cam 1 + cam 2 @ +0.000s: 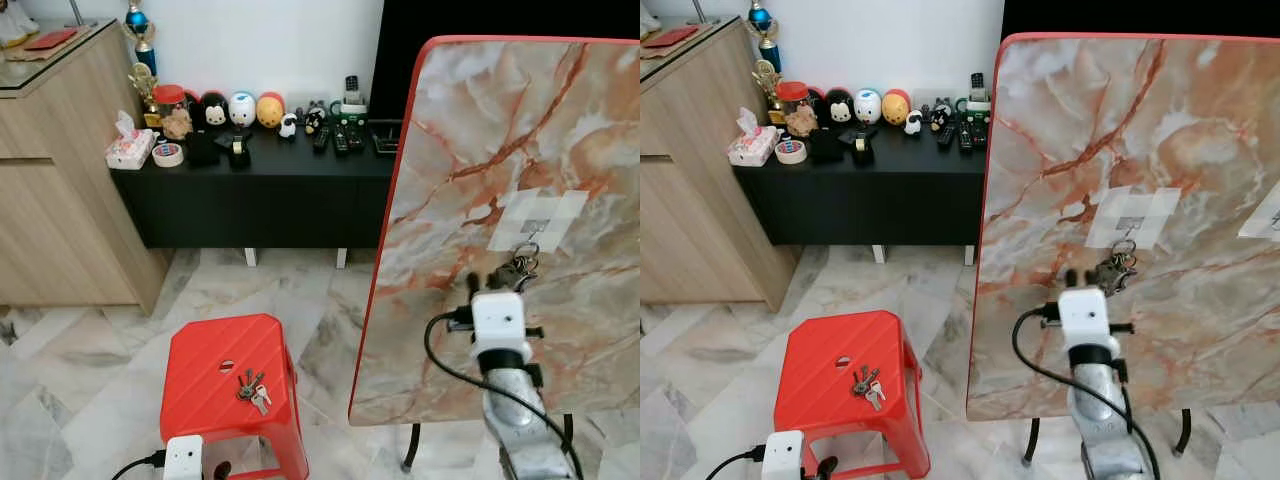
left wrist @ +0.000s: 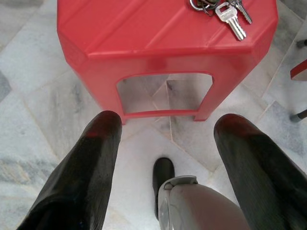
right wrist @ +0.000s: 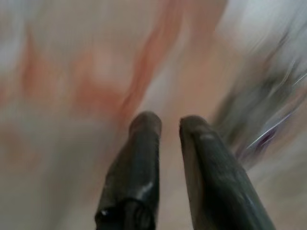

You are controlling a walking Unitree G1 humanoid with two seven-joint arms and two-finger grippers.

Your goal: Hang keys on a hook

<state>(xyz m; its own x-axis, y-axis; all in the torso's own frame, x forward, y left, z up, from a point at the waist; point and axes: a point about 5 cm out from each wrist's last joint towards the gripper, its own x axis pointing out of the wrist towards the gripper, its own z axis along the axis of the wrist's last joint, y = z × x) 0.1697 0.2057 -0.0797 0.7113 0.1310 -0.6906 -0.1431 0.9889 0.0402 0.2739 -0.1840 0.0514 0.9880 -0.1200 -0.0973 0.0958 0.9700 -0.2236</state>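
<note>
Nearest, at about seven o'clock low in the head views, the left end effector [image 2: 165, 139] hangs over the marble floor [image 1: 60, 400], its two black fingers [image 2: 91, 163] spread wide with nothing between them. Just beyond it stands a red plastic stool [image 1: 228, 385], and on the stool's top lies a bunch of keys [image 1: 252, 389], loose and flat, beside a small hole in the seat.

At about five o'clock the right arm reaches up to a marble-patterned panel [image 1: 470, 120] with a red edge, standing nearly upright on dark legs. The right end effector [image 3: 169, 125] is at the panel's face, its fingers [image 3: 141, 143] drawn close together with only a narrow gap and gripping nothing that can be made out; the wrist view is blurred. Just beside it at one o'clock a second set of keys [image 1: 516, 268] hangs from a hook [image 1: 534, 228] fixed on a pale taped patch [image 1: 540, 218].

Farther off, at eleven o'clock, a low black counter [image 1: 270, 190] against the wall carries toy figures [image 1: 242, 108], remote controls [image 1: 340, 135], a tape roll [image 1: 167, 154] and a tissue pack [image 1: 129, 148]. A wooden cabinet [image 1: 60, 170] stands at ten o'clock.
</note>
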